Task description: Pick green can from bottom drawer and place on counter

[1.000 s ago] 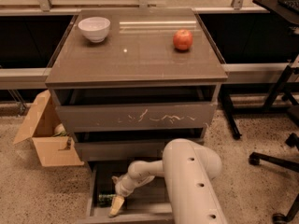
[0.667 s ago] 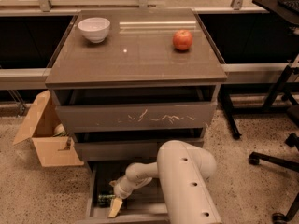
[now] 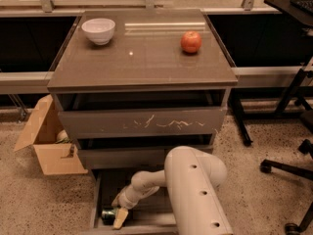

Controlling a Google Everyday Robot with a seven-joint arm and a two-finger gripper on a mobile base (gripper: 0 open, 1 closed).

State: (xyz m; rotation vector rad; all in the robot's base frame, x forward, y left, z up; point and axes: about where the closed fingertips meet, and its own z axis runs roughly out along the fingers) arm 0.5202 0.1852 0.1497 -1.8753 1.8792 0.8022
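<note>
Reaching down from the nearest edge of the view, the bulky white arm [image 3: 195,190] puts the gripper [image 3: 117,212] low inside the open bottom drawer [image 3: 97,198], at its front left. The tan fingers [image 3: 120,219] stand apart, gripping nothing. The green can [image 3: 107,214] lies on its side on the drawer floor just left of them, close to the left wall, and whether either finger touches it cannot be made out.

The step in hand looks like the grasp. To do it well, the fingers should straddle the can across its round body, not over the metal ends, and go deep enough that the closing pads meet its widest part. A shallow pinch would likely squirt a lying can away, and it could roll against the wall. Closing should come only once the can sits squarely between the pads.

Just behind, the middle drawer front [image 3: 122,156] overhangs the back of the drawer, and above it is the scratched drawer front [image 3: 142,124]. The lift should therefore come out forward before rising.

Farthest off, the worktop [image 3: 142,58] carries a white bowl [image 3: 98,30] at the left and a red apple [image 3: 191,41] at the right, with bare surface between them for setting the can upright.
</note>
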